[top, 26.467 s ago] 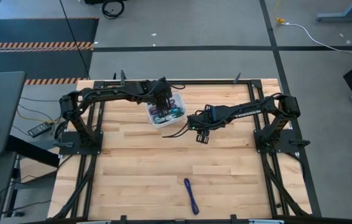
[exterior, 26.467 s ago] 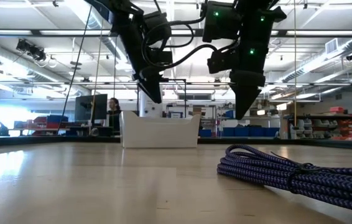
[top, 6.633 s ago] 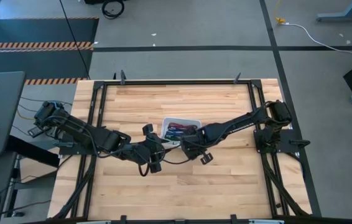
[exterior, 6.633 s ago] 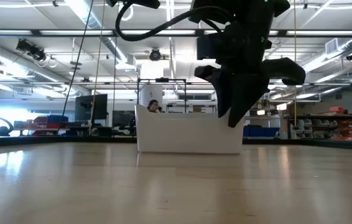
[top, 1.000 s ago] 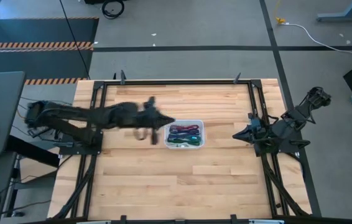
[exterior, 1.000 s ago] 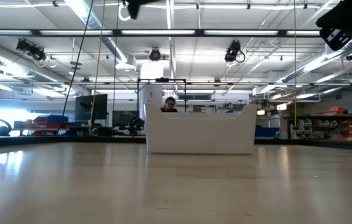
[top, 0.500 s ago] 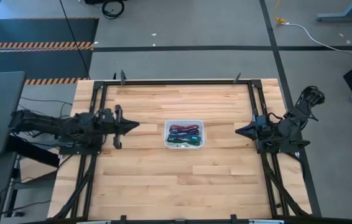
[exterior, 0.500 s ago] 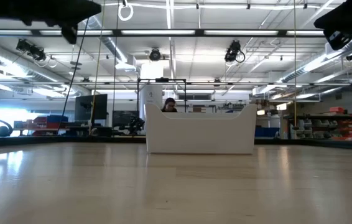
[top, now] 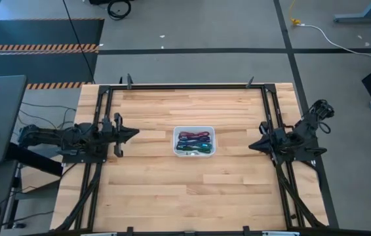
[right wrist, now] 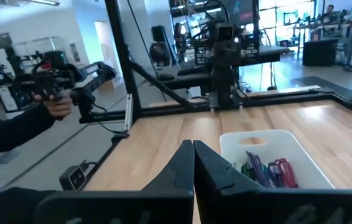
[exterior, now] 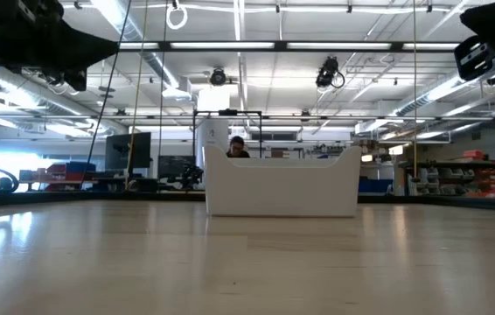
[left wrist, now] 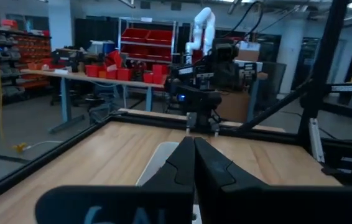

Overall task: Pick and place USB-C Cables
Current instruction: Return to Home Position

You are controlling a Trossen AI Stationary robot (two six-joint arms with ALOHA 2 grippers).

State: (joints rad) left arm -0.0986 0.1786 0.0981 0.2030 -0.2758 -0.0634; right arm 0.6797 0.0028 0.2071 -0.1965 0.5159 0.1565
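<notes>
Left gripper [top: 132,134] hangs over the left side of the wooden table [top: 172,190] and points across at the middle. Its two dark fingers [left wrist: 179,163] are pressed tight together, tip to tip. Nothing is held between them. This arm is folded back high over the left edge, and it is well apart from the tray.

In the middle of the table stands a white tray [top: 175,141] with round corners. It stands flat on the wood, and no gripper touches it. The USB-C cables [top: 194,143] lie inside it, all in one little heap. From above, purple and dark red ones lie on the far half of the tray, and green and teal ones lie on the near half. They are packed so close that I cannot count them. No cable lies out on the bare wood. From table height only the white wall of the tray [exterior: 282,185] shows, and the cables are hidden behind it. A person [exterior: 237,147] shows far off in the room behind that wall.

On the right side of the table is the right gripper [top: 252,145]. It points at the middle too, so the two grippers face each other with the tray between them. Its fingers [right wrist: 182,163] are also closed up tight with nothing in them. Past these fingers the tray [right wrist: 229,142] shows again, with green, purple and red cables [right wrist: 266,169] inside. Beyond the table, a person's hand [right wrist: 55,107] holds a dark handle.
</notes>
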